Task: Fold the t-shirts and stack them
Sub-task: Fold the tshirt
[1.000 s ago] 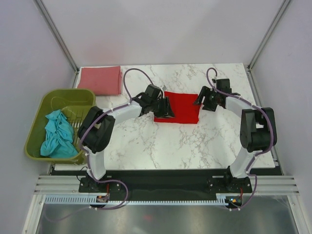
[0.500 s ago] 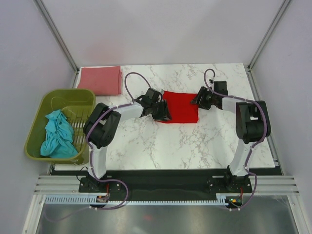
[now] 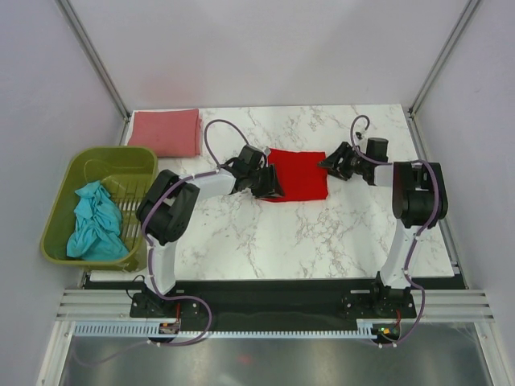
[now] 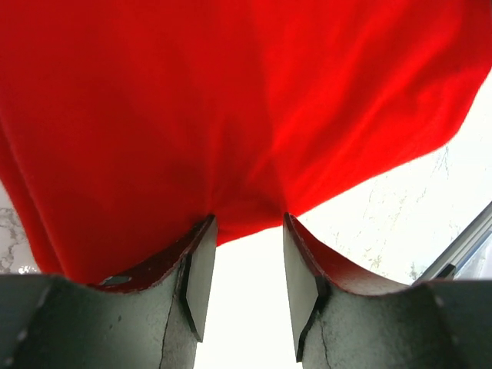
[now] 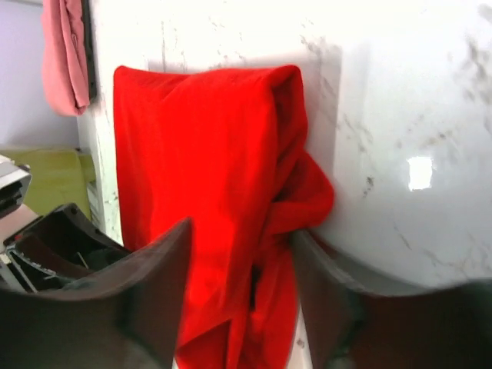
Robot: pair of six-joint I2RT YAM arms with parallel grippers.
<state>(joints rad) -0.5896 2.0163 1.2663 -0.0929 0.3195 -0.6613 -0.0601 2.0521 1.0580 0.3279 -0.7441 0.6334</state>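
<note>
Fixed overhead view of whole table (image 3: 322,233); both wrist views close on red t-shirt (image 4: 231,100)

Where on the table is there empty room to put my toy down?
Free: the wide marble between the red t-shirt and the arm bases, and the back strip right of the pink t-shirt. Crowded: around the red t-shirt, with the left hand and right hand at its sides, and the basket holding the teal t-shirt.

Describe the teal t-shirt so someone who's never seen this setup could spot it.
At the left edge of the marble table sits an olive-green basket. The teal t-shirt lies crumpled inside it. It alone is in the basket; the pink shirt and red shirt lie on the table.
</note>
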